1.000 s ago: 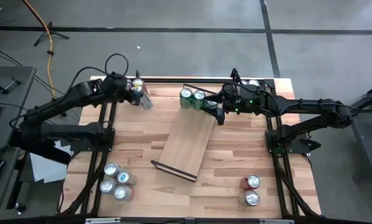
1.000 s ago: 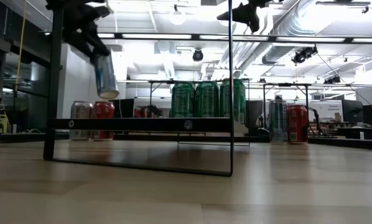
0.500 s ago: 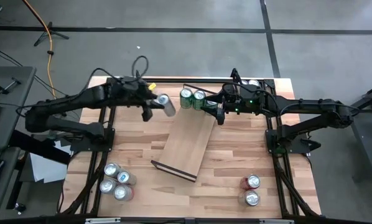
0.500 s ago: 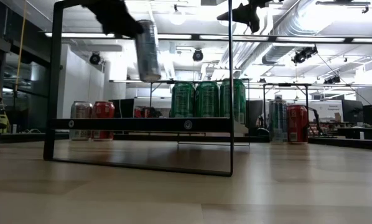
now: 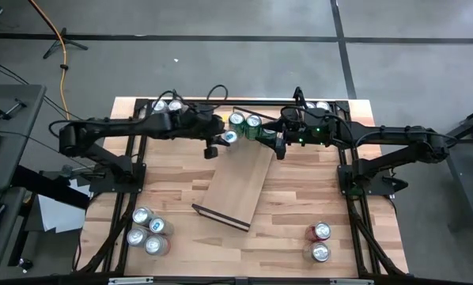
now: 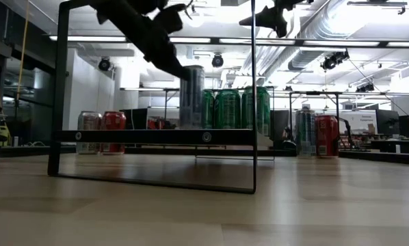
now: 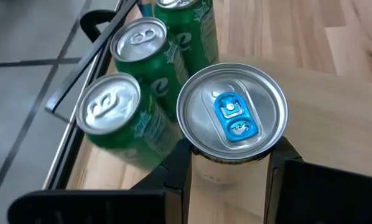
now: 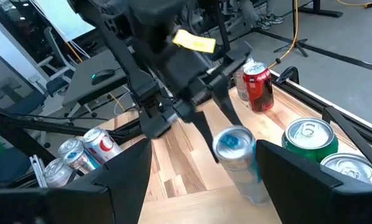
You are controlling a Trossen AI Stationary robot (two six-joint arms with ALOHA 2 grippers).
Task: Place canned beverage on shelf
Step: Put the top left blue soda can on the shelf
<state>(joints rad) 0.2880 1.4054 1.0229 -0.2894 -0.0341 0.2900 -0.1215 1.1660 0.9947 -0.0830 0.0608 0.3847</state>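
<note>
Silver can [image 5: 228, 137], blue pull tab: pinched upright between the left jaws [image 7: 229, 171], one finger on each side of its body. Its base sits at or just above the far end of the shelf [image 5: 236, 180]; from the low view, contact cannot be told.

Shelf: light-wood board with dark end rails, lying skewed on the bench [image 5: 300, 210]; its far end is under the left jaws, its near end well apart from both arms.

Green cans [image 5: 244, 123], three, upright at the shelf's far end: two just beside the held can in the high view, on the side toward the right arm; the third [image 5: 267, 131] sits below the right jaws.

Right jaws [image 5: 270, 133]: spread wide, well above that third green can; the right wrist view shows clear space between the fingers, with the left gripper and its silver can just ahead.

Other stock on the bench:
- cluster of four cans [image 5: 149, 231], near corner behind the left arm, well apart from the jaws;
- two red cans [image 5: 319, 241], near corner on the right arm's side;
- silver and red cans [image 5: 167, 104] at the far edge, behind the left arm;
- cans [image 5: 316, 105] at the far edge behind the right arm.
</note>
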